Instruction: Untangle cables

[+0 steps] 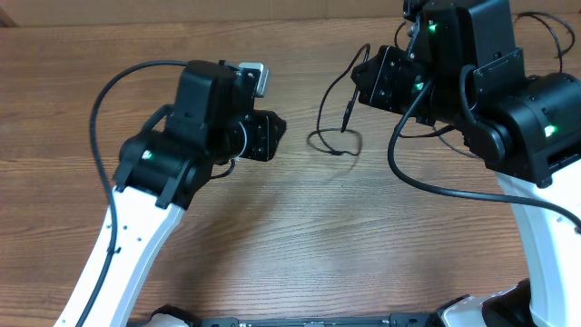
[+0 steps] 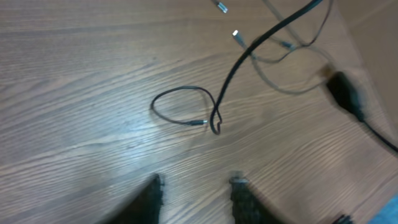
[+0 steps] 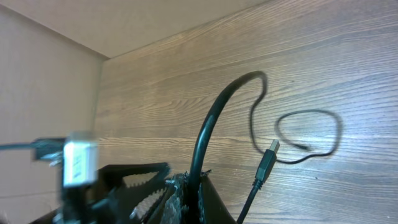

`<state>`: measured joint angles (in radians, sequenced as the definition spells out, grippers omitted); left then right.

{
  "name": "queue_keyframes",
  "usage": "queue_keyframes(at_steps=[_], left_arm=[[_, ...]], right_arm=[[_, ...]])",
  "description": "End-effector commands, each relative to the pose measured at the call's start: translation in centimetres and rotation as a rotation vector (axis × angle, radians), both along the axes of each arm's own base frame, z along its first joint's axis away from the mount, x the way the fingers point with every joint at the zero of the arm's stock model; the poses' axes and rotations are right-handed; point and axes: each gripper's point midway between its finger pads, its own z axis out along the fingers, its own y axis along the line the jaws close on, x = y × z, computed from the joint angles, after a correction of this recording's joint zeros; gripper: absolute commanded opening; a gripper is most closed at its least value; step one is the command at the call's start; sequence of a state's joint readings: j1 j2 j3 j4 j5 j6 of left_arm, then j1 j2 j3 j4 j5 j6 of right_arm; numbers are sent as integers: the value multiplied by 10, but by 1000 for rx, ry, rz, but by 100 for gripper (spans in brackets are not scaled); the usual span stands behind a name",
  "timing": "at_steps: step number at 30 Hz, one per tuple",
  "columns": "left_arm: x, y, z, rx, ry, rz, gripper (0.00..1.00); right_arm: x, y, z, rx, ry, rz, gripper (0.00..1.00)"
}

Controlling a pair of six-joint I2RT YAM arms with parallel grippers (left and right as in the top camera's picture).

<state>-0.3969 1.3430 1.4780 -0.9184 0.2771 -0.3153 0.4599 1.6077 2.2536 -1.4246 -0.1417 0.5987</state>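
Overhead, the right gripper (image 1: pixel 363 73) is clenched on the black cable (image 3: pixel 208 127) and holds it above the wooden table (image 1: pixel 300 236), its loop (image 2: pixel 186 89) hanging in the air, so the left gripper (image 2: pixel 196 196) (jaws apart, empty) should probably grip that loop while the right draws away slowly

Left arm (image 1: pixel 127 245): white lower link, black joint housings, one green indicator light (image 1: pixel 147 155), looped black left wire (image 1: pixel 94 136), grey camera block (image 1: pixel 257 75).
Right arm (image 1: pixel 545 241): white link, bulkier black housings, green lights, trailing black right wire (image 1: pixel 436 189).
Left hand (image 2: pixel 196 183): black fingers (image 2: pixel 245 199).
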Motion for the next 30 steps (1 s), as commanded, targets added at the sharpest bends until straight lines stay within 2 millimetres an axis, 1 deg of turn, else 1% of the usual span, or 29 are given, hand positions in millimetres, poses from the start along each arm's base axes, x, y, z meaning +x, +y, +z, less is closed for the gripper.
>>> queue_keyframes(at_steps=[1,2,5,7,9,12,16,18,19,20,21,23,25,26,27,30], left_arm=[[-2,2,18,-23,-42,3,59],[-2,1,18,-26,-38,-1,65],[-5,-9,13,-49,-13,-57,74],[-8,-21,10,-65,-5,-140,76],[-7,-28,3,-65,5,-187,76],[-1,-36,-11,-40,20,-214,78],[8,-42,-22,-36,35,-219,85],[13,-44,-27,-31,37,-215,84],[16,-43,-29,-25,38,-209,81],[18,-42,-30,-18,36,-202,76],[20,-40,-32,-6,35,-191,65],[21,-38,-33,4,32,-181,39],[21,-37,-33,7,35,-174,24],[21,-37,-34,9,39,-172,21],[20,-36,-34,11,41,-171,20],[18,-35,-33,14,45,-170,20]], right_arm=[[-11,5,21,55,-46,40,4],[-13,10,24,76,-45,64,4],[-19,23,32,137,-48,132,4],[-22,31,37,176,-49,172,4],[-28,38,43,214,-47,220,4],[-34,45,46,260,-20,250,4],[-40,49,48,284,-7,282,4],[-42,51,50,297,-3,300,4],[-43,52,50,298,-2,303,4],[-43,52,50,298,-1,303,4],[-43,52,50,297,0,303,4],[-41,49,48,283,-4,289,4],[-35,44,44,256,-11,251,4],[-32,41,42,239,-16,227,4],[-29,37,40,220,-21,201,4],[-18,21,31,145,-34,105,4]])
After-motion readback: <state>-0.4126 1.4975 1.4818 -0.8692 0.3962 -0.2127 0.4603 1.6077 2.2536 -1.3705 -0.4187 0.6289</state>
